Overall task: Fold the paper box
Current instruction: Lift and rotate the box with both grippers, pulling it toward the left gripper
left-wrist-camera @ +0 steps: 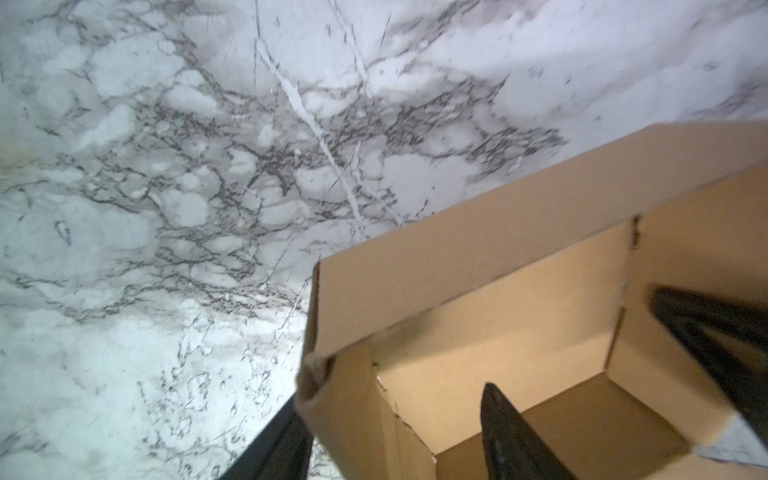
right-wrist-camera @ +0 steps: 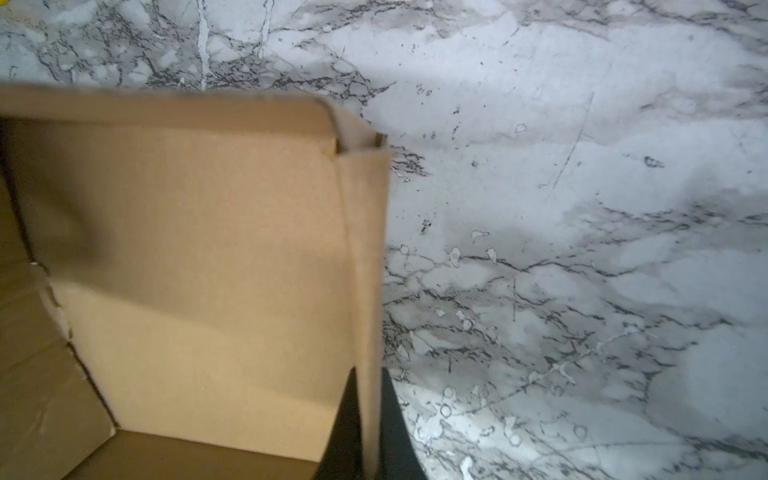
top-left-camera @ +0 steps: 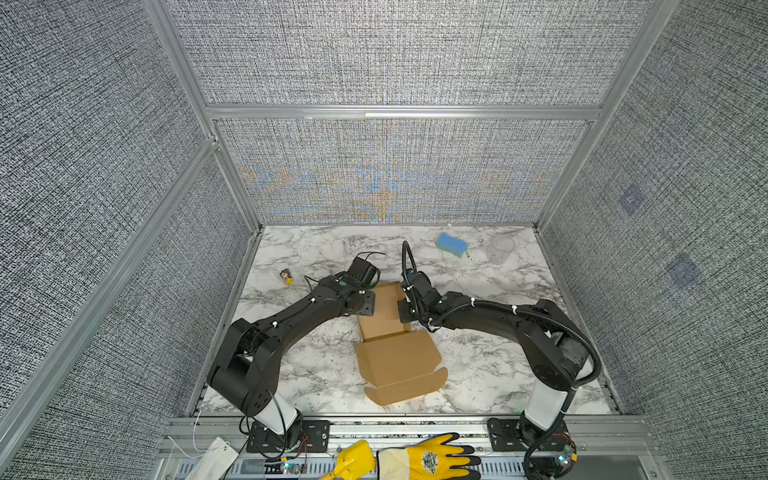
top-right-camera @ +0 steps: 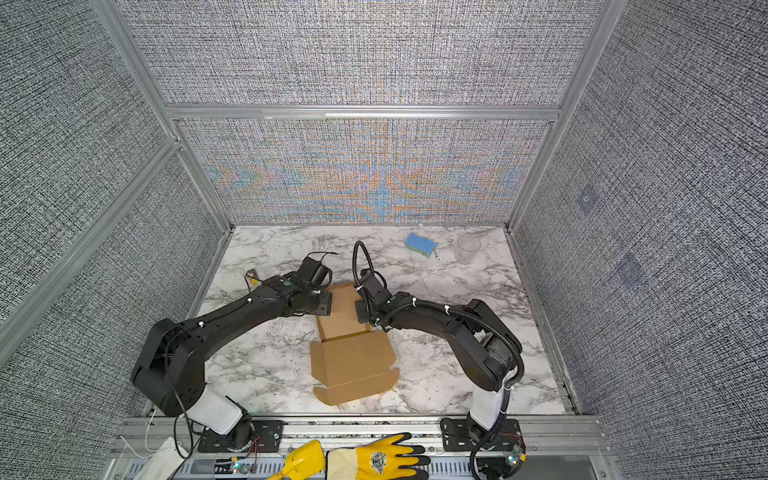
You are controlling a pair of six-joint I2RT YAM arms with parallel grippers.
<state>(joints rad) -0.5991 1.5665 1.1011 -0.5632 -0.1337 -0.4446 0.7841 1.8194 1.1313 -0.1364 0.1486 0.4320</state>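
Paper box (top-left-camera: 395,361) wall in right claw (right-wrist-camera: 366,376)

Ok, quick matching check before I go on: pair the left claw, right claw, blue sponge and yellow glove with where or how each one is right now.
Things:
1. left claw
2. right claw
3. blue sponge
4. yellow glove

Places or states:
A. at the back of the marble table, right of the middle
B. shut on a side wall of the paper box
C. on the front rail, off the table
D. open, one finger inside the paper box and one outside

Pairs: 1-D, 2-B, 3-A, 4-C.
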